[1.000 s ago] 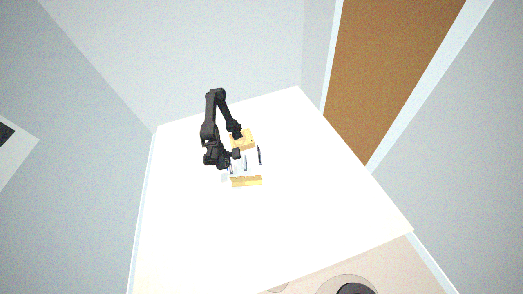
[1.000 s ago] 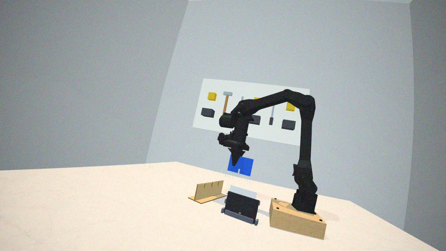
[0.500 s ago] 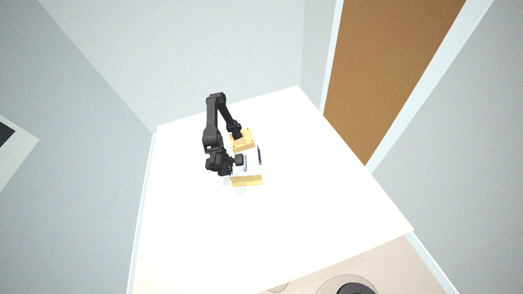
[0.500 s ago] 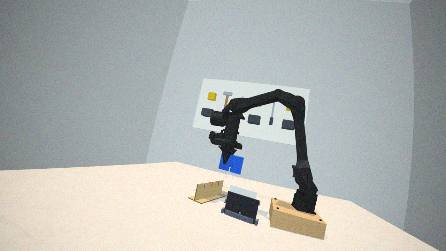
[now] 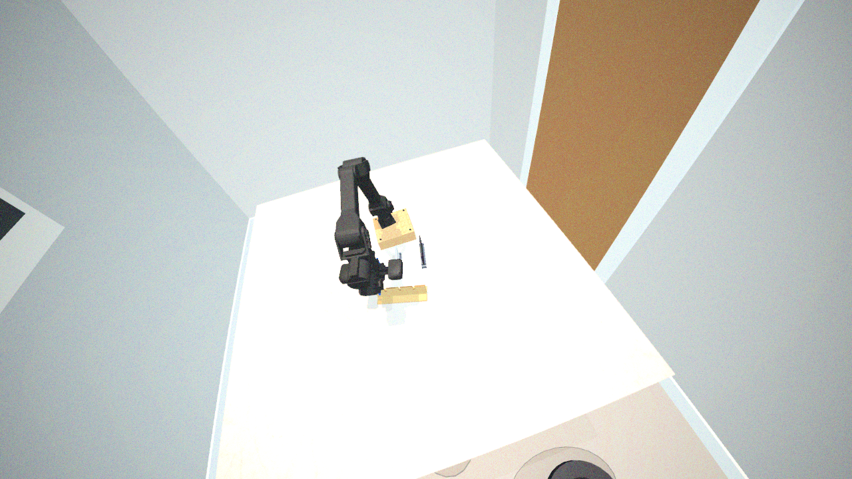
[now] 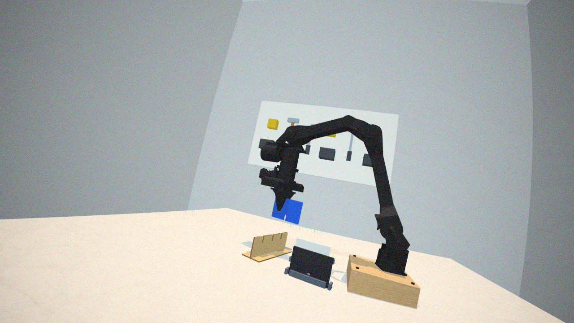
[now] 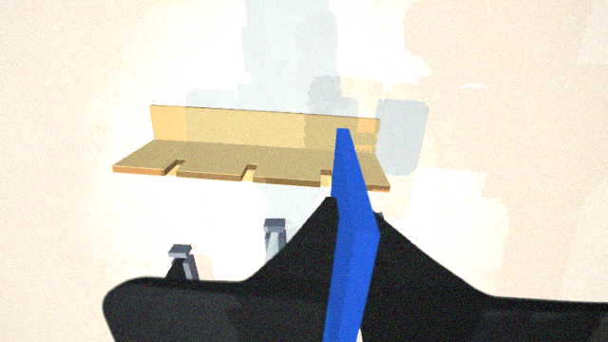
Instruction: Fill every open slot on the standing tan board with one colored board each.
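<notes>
My gripper is shut on a blue board. It holds the board upright, notch down, high above the table. The tan board stands on its base with three open slots. In the wrist view the blue board runs crosswise to it, and its far end appears just right of the rightmost slot. A black board and a pale board stand in grey holders. Their notches are mostly hidden.
The wooden block under the arm stands behind the holders. The holders stand between it and the tan board. A small grey tip shows behind the right finger. A tool panel hangs on the wall.
</notes>
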You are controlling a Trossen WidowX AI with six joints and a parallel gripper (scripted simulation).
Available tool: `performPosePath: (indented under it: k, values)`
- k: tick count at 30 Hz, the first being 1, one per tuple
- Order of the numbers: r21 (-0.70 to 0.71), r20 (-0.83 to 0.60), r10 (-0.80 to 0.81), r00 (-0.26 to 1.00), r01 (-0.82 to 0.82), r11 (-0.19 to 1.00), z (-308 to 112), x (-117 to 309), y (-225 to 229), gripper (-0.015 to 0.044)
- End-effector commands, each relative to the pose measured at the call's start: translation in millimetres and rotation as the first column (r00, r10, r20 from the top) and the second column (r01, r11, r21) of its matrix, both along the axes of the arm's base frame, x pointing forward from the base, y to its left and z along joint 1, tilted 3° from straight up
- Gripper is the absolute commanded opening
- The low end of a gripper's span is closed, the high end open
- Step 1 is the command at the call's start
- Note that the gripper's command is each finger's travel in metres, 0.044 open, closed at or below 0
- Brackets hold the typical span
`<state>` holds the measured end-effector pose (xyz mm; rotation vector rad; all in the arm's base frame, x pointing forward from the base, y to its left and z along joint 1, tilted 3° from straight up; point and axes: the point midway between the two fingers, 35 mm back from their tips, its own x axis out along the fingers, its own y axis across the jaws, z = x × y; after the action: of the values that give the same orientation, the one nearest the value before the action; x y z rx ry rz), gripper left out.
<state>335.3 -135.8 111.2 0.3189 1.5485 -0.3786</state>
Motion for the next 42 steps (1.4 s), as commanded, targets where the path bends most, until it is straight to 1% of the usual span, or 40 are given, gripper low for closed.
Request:
performPosePath:
  k: [1,11,42]
  values:
    - [0.007,-0.003,-0.009,1.0,0.009,1.0,-6,2,1,0.0]
    - [0.007,-0.003,-0.009,1.0,0.009,1.0,-27,1,0,0.0]
    - [0.007,-0.003,-0.009,1.0,0.009,1.0,-27,1,0,0.0]
